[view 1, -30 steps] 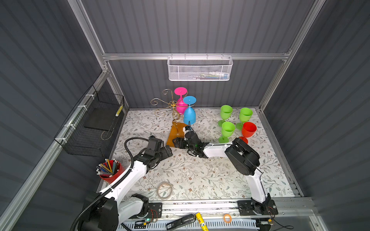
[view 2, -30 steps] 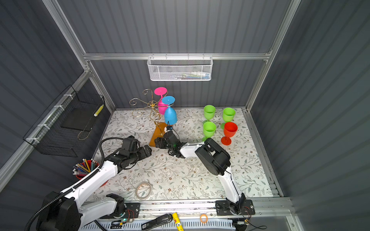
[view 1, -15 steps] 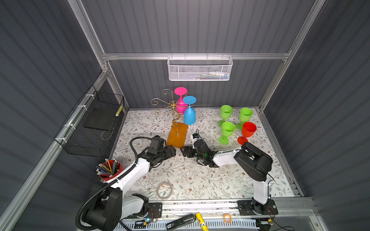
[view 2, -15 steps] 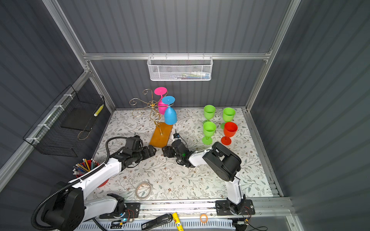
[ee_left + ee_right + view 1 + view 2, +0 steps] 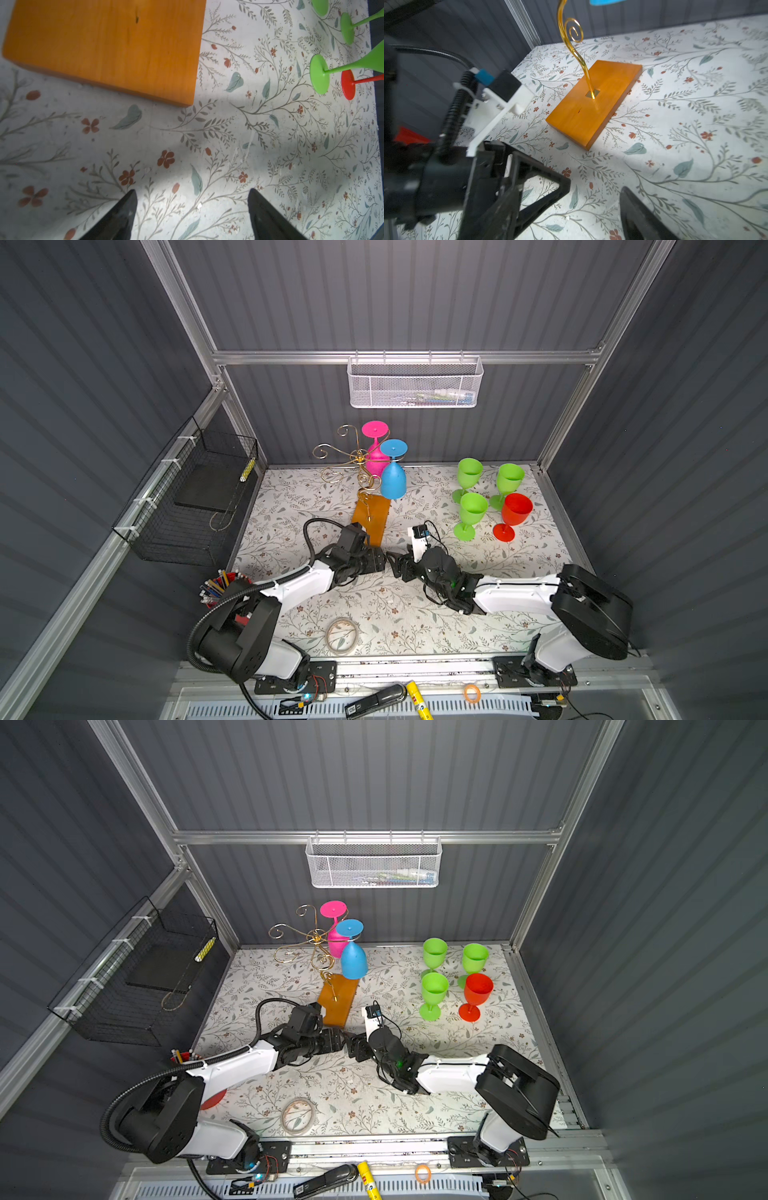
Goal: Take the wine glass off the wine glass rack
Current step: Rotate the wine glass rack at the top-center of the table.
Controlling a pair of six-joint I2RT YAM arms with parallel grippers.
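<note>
arms have backed off the wine glass rack; left tool and right tool, both apart, empty, crowd nearly tip to tip; blue wine glass hangs.

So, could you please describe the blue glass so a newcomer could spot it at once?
At the back of the floral table, below the white wall basket, stands a gold wire rack on an orange base. Two glasses hang upside down from it: the pink glass behind, the blue glass in front.
</note>
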